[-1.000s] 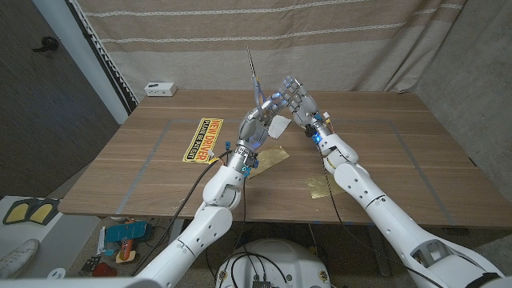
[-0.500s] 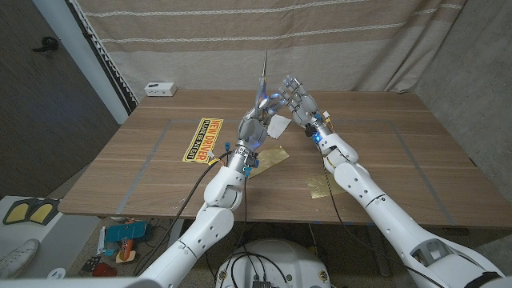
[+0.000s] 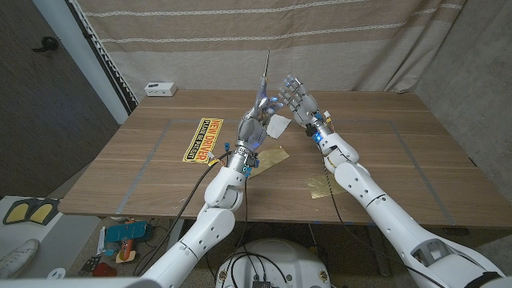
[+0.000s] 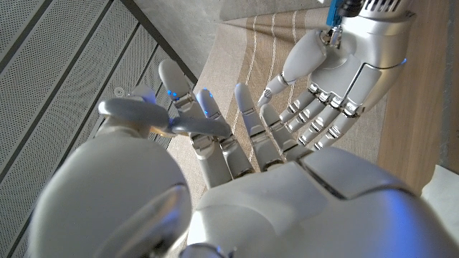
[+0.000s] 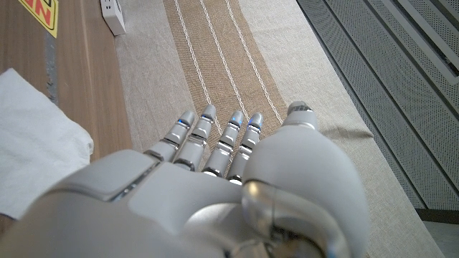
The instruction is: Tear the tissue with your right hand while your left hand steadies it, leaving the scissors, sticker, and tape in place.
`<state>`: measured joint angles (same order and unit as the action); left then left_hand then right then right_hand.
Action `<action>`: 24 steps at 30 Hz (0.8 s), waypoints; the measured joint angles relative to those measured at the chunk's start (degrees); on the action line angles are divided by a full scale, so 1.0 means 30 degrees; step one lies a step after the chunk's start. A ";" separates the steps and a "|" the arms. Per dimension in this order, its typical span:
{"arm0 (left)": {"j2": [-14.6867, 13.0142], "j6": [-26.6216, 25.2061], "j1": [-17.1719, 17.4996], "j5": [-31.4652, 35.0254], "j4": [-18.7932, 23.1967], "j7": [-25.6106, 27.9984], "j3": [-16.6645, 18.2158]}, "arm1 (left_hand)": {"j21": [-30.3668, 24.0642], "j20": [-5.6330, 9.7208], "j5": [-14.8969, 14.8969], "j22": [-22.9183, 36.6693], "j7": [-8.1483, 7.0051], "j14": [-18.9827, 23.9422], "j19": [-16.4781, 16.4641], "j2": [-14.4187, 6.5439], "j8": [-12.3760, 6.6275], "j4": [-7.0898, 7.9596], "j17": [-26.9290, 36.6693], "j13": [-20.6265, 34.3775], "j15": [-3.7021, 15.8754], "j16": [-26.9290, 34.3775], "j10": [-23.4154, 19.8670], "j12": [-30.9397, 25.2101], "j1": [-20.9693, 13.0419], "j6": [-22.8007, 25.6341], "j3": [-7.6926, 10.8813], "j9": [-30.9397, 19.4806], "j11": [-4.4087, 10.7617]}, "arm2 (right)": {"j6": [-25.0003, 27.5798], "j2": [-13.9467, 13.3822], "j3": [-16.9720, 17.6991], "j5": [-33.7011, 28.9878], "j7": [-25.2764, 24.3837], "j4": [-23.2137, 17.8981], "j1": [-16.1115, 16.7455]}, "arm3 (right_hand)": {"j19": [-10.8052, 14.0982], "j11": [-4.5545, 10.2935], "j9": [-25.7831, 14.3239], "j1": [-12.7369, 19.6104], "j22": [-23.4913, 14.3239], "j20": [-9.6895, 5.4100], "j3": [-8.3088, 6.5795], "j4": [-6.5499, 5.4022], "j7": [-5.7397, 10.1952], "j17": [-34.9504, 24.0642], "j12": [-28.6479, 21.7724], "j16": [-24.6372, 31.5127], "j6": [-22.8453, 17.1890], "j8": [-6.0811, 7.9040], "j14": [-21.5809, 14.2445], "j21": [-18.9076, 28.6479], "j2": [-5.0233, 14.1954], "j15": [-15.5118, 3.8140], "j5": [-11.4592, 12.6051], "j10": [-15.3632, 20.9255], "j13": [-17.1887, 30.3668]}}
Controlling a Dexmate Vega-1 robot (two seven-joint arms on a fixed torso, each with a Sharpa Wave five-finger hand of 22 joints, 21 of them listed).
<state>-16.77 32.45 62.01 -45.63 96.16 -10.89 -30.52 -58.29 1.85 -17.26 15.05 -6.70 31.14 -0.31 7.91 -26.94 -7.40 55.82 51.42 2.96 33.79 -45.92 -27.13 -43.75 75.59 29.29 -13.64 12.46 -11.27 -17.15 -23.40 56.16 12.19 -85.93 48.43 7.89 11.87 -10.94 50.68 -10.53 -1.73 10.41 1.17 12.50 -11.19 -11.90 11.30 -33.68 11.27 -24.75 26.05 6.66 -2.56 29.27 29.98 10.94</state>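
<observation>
- In the head view, both arms are reaching up over the middle of the wooden table [image 3: 384, 152], and the hands are meeting above its far half.
- The left hand [image 3: 254, 122] is standing with its fingers pointing up. A thin pointed spike [image 3: 265, 68] is rising just above it, and I cannot tell what the spike is.
- The right hand [image 3: 298, 98] is hanging just right of the left hand, fingers up and a little spread.
- The white tissue [image 3: 278, 126] is showing between the two wrists, against the right side of the left hand. Whether the left hand is pinching it cannot be told.
- The yellow sticker [image 3: 202, 139] is lying flat on the table, left of the hands. A small white box [image 3: 160, 89] is sitting at the far left edge.
- In the left wrist view, the left hand [image 4: 251, 201] is stretching its fingers [image 4: 244, 115] out, with the thumb crossing in front of them. No grip is clear here.
- There the right hand [image 4: 337, 72] is facing it palm-on, fingers loosely bent and holding nothing.
- In the right wrist view, the right hand [image 5: 201, 193] is holding its fingers straight and side by side, with nothing in them.
- The tissue [image 5: 36, 143] is showing beside that hand over the wood. The sticker [image 5: 43, 14] and white box [image 5: 113, 14] are lying beyond it.
</observation>
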 measured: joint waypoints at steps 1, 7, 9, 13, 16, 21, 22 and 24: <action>0.0000 0.0033 0.0000 0.0014 0.0000 0.0018 0.0000 | 0.0000 0.0000 -0.0081 0.0001 -0.0006 0.0000 0.0000 -0.0040 0.0016 0.0043 0.0425 0.0620 0.0000 0.0249 -0.0338 -0.0555 -0.0064 -0.0109 -0.0177 -0.0012 -0.0060 | 0.0000 -0.0005 -0.0001 0.0000 0.0000 -0.0022 0.0011 | 0.0000 0.0000 0.0001 0.0000 0.0000 0.0000 0.0000 0.0000 0.0000 -0.0001 0.0000 0.0000 0.0000 0.0000 0.0000 0.0001 0.0000 0.0000 0.0000 0.0000 0.0001; 0.0058 0.0184 0.0151 0.0087 0.0000 0.0121 -0.0003 | 0.0000 0.0033 -0.0525 -0.0001 0.0079 0.0217 -0.0170 -0.0086 0.0017 0.0338 0.2716 0.5063 0.0014 0.1331 -0.1632 -0.4464 -0.0111 -0.0202 -0.0732 -0.0286 -0.0978 | 0.0000 -0.0050 -0.0043 -0.0039 -0.0092 -0.0163 0.0081 | -0.0001 0.0000 0.0000 -0.0033 0.0000 0.0000 0.0001 0.0000 -0.0001 -0.0001 0.0000 0.0000 0.0001 0.0000 -0.0001 0.0002 0.0033 0.0000 0.0000 0.0000 0.0000; 0.0058 0.0227 0.0151 0.0095 0.0000 0.0136 -0.0003 | 0.0000 0.0033 -0.0576 0.0000 0.0041 0.0584 -0.0170 -0.0113 0.0039 0.0306 0.3415 0.5992 0.0034 0.1770 -0.1875 -0.5599 -0.0139 -0.0235 -0.0898 -0.0270 -0.1232 | 0.0000 -0.0068 -0.0055 -0.0039 -0.0092 -0.0219 0.0116 | 0.0000 0.0000 0.0000 -0.0076 0.0000 0.0000 0.0000 0.0000 -0.0001 -0.0002 0.0000 0.0000 0.0001 0.0000 0.0000 0.0003 0.0076 0.0000 0.0000 0.0000 0.0001; 0.0066 0.0305 0.0291 0.0109 0.0076 0.0206 -0.0011 | 0.0001 0.0070 -0.0676 -0.0001 0.0009 0.0869 -0.0408 -0.0113 0.0079 0.0257 0.4230 0.6536 0.0039 0.2395 -0.2069 -0.6961 -0.0387 -0.0264 -0.1059 -0.0263 -0.1439 | 0.0010 -0.0114 -0.0081 -0.0091 -0.0208 -0.0357 0.0195 | 0.0000 0.0000 0.0000 -0.0076 0.0000 0.0000 0.0000 0.0000 -0.0001 -0.0003 0.0000 0.0000 0.0001 0.0000 0.0000 0.0002 0.0076 0.0000 0.0000 0.0000 0.0000; 0.0072 0.0357 0.0341 0.0109 0.0114 0.0271 -0.0011 | 0.0000 0.0017 -0.0745 -0.0001 0.0009 0.1023 -0.0501 -0.0143 0.0161 0.0256 0.4578 0.6604 0.0138 0.2777 -0.2070 -0.7685 -0.0570 -0.0264 -0.1059 -0.0294 -0.1639 | 0.0018 -0.0140 -0.0104 -0.0108 -0.0233 -0.0451 0.0251 | 0.0000 0.0000 0.0000 -0.0075 0.0000 0.0000 0.0000 0.0000 -0.0001 -0.0003 0.0000 0.0000 0.0001 0.0000 0.0000 -0.0069 0.0076 0.0000 0.0000 0.0000 0.0000; 0.0086 0.0456 0.0502 0.0109 0.0242 0.0408 -0.0017 | 0.0001 0.0068 -0.0838 -0.0001 0.0010 0.1253 -0.0614 -0.0162 0.0208 0.0258 0.4695 0.6603 0.0162 0.3069 -0.2072 -0.8336 -0.0587 -0.0264 -0.1212 -0.0299 -0.1642 | 0.0038 -0.0191 -0.0143 -0.0145 -0.0307 -0.0612 0.0355 | 0.0000 0.0000 0.0001 -0.0076 0.0001 0.0000 0.0000 0.0000 0.0070 -0.0003 0.0000 0.0000 -0.0070 0.0000 -0.0001 -0.0069 0.0076 0.0000 0.0000 0.0000 0.0001; 0.0086 0.0467 0.0502 0.0109 0.0242 0.0429 -0.0017 | 0.0001 0.0068 -0.0838 -0.0001 0.0010 0.1341 -0.0614 -0.0162 0.0219 0.0255 0.4695 0.6603 0.0093 0.3089 -0.2114 -0.8456 -0.0587 -0.0264 -0.1216 -0.0299 -0.1686 | 0.0038 -0.0196 -0.0148 -0.0145 -0.0307 -0.0632 0.0365 | 0.0000 0.0000 0.0000 -0.0075 0.0000 0.0000 0.0000 -0.0001 0.0069 -0.0004 0.0000 0.0000 -0.0070 0.0000 0.0000 -0.0069 0.0076 0.0000 0.0000 0.0000 0.0000; 0.0086 0.0513 0.0502 0.0126 0.0242 0.0553 -0.0017 | 0.0001 0.0066 -0.0838 -0.0001 0.0010 0.1364 -0.0755 -0.0162 0.0221 0.0255 0.4697 0.6603 0.0070 0.3156 -0.2176 -0.8746 -0.0587 -0.0263 -0.1216 -0.0299 -0.1747 | 0.0038 -0.0212 -0.0165 -0.0145 -0.0307 -0.0680 0.0402 | 0.0000 0.0000 0.0000 -0.0076 0.0000 0.0000 0.0000 -0.0001 0.0070 -0.0004 0.0000 0.0000 -0.0069 0.0000 -0.0001 -0.0068 0.0076 0.0000 0.0000 0.0000 0.0001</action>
<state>-16.52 33.98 63.51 -45.25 96.89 -9.23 -30.57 -58.29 2.05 -19.77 15.05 -6.67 35.23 -2.58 7.42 -26.28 -6.64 69.92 71.23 3.17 43.25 -52.44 -53.37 -45.51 74.80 25.64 -14.54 7.22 -11.16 -17.78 -23.89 55.72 11.26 -87.97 49.64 7.89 11.87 -10.94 50.45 -10.53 -1.73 10.41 1.17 12.71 -11.20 -11.90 11.30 -33.88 11.27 -24.75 25.85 6.88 -2.57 29.27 29.98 10.94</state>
